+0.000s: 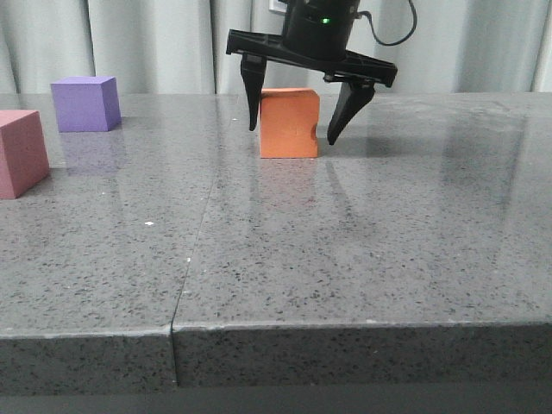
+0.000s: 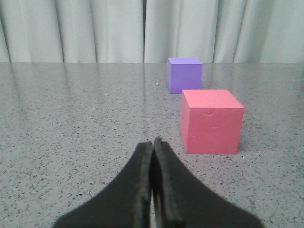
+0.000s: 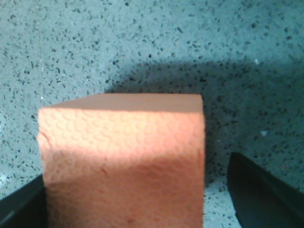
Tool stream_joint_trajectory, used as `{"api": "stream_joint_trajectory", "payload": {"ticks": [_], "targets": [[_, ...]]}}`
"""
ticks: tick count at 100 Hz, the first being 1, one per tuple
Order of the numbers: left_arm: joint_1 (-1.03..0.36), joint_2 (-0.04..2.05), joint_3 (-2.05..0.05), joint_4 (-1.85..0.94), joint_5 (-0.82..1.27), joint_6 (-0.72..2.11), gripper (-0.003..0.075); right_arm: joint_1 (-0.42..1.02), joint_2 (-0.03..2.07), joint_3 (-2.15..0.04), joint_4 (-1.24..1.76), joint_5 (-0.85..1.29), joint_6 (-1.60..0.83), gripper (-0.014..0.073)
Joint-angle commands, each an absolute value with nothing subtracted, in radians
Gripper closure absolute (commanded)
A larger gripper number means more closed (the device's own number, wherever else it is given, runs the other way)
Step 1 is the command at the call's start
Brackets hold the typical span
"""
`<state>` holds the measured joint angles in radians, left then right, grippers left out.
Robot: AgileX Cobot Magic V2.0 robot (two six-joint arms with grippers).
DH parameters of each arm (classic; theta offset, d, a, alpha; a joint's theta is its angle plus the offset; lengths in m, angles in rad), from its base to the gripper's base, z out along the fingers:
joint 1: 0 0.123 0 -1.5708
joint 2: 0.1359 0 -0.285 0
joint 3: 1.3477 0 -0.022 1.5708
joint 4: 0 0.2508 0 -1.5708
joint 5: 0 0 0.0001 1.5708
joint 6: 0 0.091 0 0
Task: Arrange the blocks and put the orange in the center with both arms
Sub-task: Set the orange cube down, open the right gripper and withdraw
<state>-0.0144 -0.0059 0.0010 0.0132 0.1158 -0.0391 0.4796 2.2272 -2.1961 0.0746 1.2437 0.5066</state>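
Note:
The orange cube [image 1: 289, 125] stands on the grey table, far centre, with a small notch in its front face. My right gripper [image 1: 293, 134] is open and straddles it, one finger [image 1: 253, 108] close at its left side, the other [image 1: 347, 112] apart on its right. In the right wrist view the cube [image 3: 123, 166] fills the space between the fingers, with a gap to one finger [image 3: 261, 194]. The purple cube [image 1: 84, 103] and the pink-red cube [image 1: 19, 153] sit at the far left. My left gripper [image 2: 153, 141] is shut and empty, short of the pink-red cube [image 2: 211, 121] and the purple cube [image 2: 184, 74].
A seam [image 1: 194, 250] runs front to back through the speckled table top, left of centre. The table's front edge [image 1: 345, 326] is near the camera. A pale curtain [image 1: 172, 43] hangs behind the table.

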Motion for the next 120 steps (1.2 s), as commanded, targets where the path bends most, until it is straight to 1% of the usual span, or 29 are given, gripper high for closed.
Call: {"api": "stream_joint_trajectory", "payload": {"ticks": [1,49,58,62,67,70,72,77,79,84,93,120], "targets": [[-0.012,-0.035,0.041,0.007,0.039,-0.042,0.0741,0.478,2.153,-2.225,0.077,1.311,0.494,-0.0050],[-0.012,-0.035,0.041,0.007,0.039,-0.042,0.0741,0.478,1.988,-2.223,0.073,1.333,0.425,-0.0050],[-0.012,-0.035,0.041,0.007,0.039,-0.042,0.0741,0.478,1.957,-2.220,0.049,1.333,0.397,-0.0033],[-0.012,-0.035,0.041,0.007,0.039,-0.042,0.0741,0.478,1.942,-2.217,0.048,1.333,0.383,0.0004],[-0.012,-0.035,0.041,0.007,0.039,-0.042,0.0741,0.478,1.924,-2.216,0.048,1.333,0.369,0.0078],[-0.012,-0.035,0.041,0.007,0.039,-0.042,0.0741,0.478,1.914,-2.215,0.048,1.333,0.363,0.0151],[-0.012,-0.035,0.041,0.007,0.039,-0.042,0.0741,0.478,1.907,-2.215,0.048,1.333,0.359,0.0183],[-0.012,-0.035,0.041,0.007,0.039,-0.042,0.0741,0.478,1.893,-2.215,0.048,1.333,0.352,0.0323],[-0.012,-0.035,0.041,0.007,0.039,-0.042,0.0741,0.478,1.885,-2.214,0.048,1.333,0.351,0.0358],[-0.012,-0.035,0.041,0.007,0.039,-0.042,0.0741,0.478,1.870,-2.210,0.048,1.333,0.343,0.0494],[-0.012,-0.035,0.041,0.007,0.039,-0.042,0.0741,0.478,1.836,-2.184,0.048,1.333,0.340,0.0669],[-0.012,-0.035,0.041,0.007,0.039,-0.042,0.0741,0.478,1.682,-2.017,0.021,1.325,0.313,0.0663]]}}
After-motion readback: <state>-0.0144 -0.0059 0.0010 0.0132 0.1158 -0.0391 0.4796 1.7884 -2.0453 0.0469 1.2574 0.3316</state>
